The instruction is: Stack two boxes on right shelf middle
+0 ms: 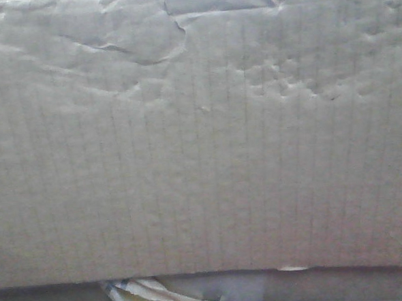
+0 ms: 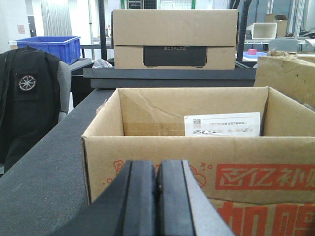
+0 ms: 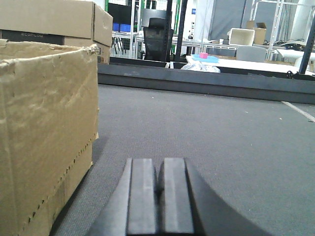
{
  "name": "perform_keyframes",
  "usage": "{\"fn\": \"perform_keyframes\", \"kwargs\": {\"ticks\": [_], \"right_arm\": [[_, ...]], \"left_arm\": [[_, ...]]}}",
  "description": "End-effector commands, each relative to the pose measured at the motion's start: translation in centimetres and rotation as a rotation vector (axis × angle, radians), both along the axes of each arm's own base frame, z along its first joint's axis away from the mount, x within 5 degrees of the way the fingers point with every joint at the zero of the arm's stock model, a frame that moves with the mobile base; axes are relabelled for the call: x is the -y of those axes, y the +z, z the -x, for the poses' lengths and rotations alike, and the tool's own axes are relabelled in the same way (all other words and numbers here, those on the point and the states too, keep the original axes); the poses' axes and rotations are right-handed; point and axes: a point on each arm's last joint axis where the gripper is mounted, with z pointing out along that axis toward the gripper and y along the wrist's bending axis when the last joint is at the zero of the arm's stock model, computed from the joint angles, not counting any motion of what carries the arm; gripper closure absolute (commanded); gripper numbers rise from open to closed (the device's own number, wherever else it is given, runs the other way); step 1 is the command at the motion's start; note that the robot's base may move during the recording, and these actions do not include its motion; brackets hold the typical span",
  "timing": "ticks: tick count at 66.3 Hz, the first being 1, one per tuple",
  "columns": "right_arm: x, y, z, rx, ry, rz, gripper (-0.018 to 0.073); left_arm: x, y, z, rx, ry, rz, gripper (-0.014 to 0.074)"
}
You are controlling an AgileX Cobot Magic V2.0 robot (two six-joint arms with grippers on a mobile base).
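Where your left gripper (image 2: 157,169) sits: low over the grey deck (image 2: 44,187), pads pressed flat together, nothing between them.
Open box (image 2: 147,152): dead ahead of those jaws, just beyond the tips. It has red print on its front wall and a white label (image 2: 222,124) inside, and it's on the near side of the closed box (image 2: 173,34).
Right gripper (image 3: 160,169): jaws squeezed together on nothing, low over the grey deck.
Torn-edged box (image 3: 47,132): plain brown, left of your right jaws and apart from them, nearer than the closed box.
Front camera: one creased cardboard face (image 1: 201,157) fills it, with yellowish tape (image 1: 162,296) along its bottom edge. You can't place it against the closed box.
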Motion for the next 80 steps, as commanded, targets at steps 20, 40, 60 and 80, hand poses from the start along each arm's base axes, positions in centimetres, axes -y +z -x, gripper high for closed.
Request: {"fn": "perform_keyframes", "kwargs": {"ticks": [20, 40, 60, 80], "right_arm": [[0.0, 0.2, 0.0, 0.022, -0.002, 0.015, 0.0721], [0.0, 0.2, 0.0, 0.022, -0.002, 0.015, 0.0721], [0.0, 0.2, 0.0, 0.022, -0.002, 0.015, 0.0721], [0.0, 0.2, 0.0, 0.022, -0.002, 0.015, 0.0721]], "left_arm": [[0.0, 0.2, 0.1, 0.022, 0.002, 0.006, 0.0689], [0.0, 0.7, 0.1, 0.077, 0.000, 0.006, 0.0689], [0.0, 4.7, 1.1, 0.115, -0.007, 0.065, 0.0689], [0.3, 12.1, 0.5, 0.007, -0.043, 0.165, 0.0689]]}}
